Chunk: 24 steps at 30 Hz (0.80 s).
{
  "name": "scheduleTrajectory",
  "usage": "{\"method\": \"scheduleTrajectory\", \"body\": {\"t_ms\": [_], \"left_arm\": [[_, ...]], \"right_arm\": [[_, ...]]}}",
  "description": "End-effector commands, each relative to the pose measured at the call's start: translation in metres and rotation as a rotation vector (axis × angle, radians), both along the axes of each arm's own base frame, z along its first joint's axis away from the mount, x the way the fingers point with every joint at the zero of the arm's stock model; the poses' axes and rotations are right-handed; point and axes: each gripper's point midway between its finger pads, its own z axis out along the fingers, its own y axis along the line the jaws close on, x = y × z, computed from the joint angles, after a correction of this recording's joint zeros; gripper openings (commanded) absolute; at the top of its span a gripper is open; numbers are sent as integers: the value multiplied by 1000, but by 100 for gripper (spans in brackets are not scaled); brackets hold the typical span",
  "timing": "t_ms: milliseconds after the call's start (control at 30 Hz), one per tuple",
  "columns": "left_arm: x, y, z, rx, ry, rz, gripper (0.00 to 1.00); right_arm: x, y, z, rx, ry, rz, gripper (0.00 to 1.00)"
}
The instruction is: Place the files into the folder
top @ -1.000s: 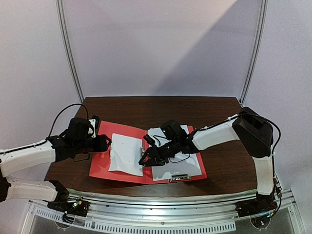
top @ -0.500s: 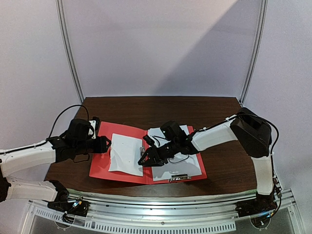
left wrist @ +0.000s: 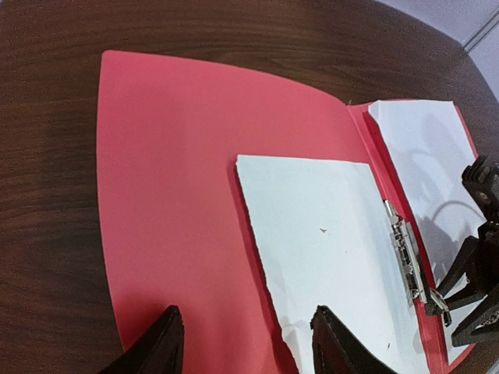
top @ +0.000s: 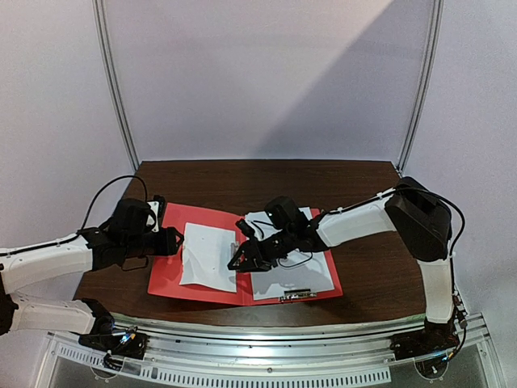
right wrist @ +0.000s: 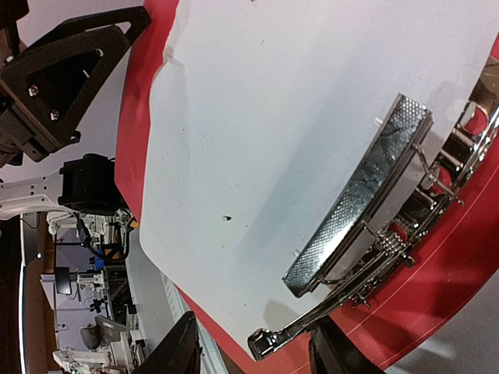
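Observation:
The red folder lies open on the table. The small white sheet lies on its left half and the large white sheet on its right half. A metal clip runs along the central fold. My left gripper is open and empty over the folder's left half, its fingers either side of the small sheet's left edge. My right gripper is open at the fold; the clip's lever end lies between its fingers, over the small sheet's edge.
The dark wooden table extends behind and to the right of the folder. My right arm's thin black cable hangs over the large sheet. The two grippers face each other across the small sheet, a short way apart.
My right gripper has shifted slightly left and away along the fold. The left arm and both sheets look the same.

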Motion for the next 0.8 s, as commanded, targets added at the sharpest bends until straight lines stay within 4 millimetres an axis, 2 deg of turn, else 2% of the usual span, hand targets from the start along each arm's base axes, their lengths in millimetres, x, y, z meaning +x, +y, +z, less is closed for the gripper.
{"method": "scheduleTrajectory", "body": {"t_ms": [0,200,533,767], "left_arm": [[-4,7,-9,26,18,7,56],[-4,7,-10,27,19,7,56],[-4,7,-10,28,20,6,56],[-4,7,-10,31,20,8,56]], "right_arm": [[4,5,24,28,-66,0,47],[8,6,31,28,-94,-7,46],[32,7,34,6,-157,-31,47],[40,10,28,-10,-164,-21,46]]}}
